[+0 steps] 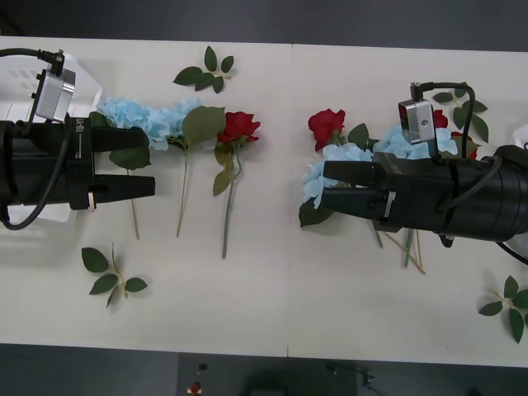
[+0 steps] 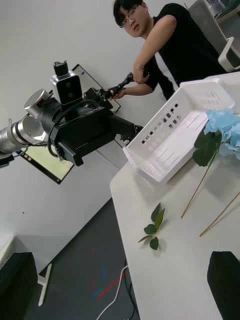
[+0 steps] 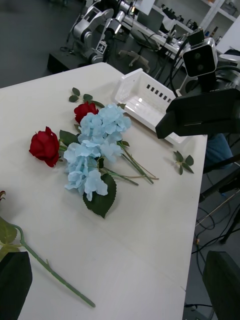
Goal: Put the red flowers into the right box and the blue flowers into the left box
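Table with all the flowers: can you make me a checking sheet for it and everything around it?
Surface: white table, seam down the middle.
Job's things: red flowers and blue flowers lie on the table in two heaps; left box and right box at the ends, no flower seen inside.
Clutter: loose leaf sprigs scattered about.
Grippers: left end effector open, empty, beside the left heap; right end effector open, empty, over the right heap.
Cables: black cables on both arms.
Surroundings: dark floor; lab equipment behind.
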Controlling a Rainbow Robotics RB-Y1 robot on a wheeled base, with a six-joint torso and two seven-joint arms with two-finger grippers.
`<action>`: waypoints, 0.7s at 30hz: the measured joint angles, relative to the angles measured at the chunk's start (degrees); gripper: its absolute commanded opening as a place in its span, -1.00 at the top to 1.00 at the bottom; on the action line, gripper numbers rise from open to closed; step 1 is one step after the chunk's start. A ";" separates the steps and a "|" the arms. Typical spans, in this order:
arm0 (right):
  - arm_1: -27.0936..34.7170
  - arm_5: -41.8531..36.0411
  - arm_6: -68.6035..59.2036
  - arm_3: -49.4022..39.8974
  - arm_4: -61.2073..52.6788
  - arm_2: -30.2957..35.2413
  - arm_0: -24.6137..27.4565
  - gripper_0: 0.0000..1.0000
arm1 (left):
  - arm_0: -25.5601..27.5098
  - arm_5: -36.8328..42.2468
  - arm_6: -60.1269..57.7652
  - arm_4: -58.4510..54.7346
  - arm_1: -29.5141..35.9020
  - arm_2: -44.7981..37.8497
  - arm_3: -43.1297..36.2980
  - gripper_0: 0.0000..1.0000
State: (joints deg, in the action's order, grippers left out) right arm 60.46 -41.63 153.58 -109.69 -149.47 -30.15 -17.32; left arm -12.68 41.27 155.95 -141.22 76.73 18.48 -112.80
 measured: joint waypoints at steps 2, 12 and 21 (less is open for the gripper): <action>-0.08 0.00 0.00 0.18 0.03 -0.61 0.57 -1.00 | 0.00 0.00 0.00 0.00 0.00 0.00 0.00 -1.00; 2.07 3.33 0.00 3.59 -3.35 -3.91 1.69 -1.00 | 3.58 0.34 0.00 0.20 -7.34 0.89 3.42 -1.00; 17.00 8.57 -0.72 4.33 0.08 -3.92 -3.99 -1.00 | -8.29 6.55 -0.01 8.63 -14.45 1.20 26.26 -1.00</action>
State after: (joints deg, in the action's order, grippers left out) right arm 77.46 -33.07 152.86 -105.36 -149.40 -34.07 -21.32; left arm -20.97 47.82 155.94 -132.59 62.28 19.69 -86.55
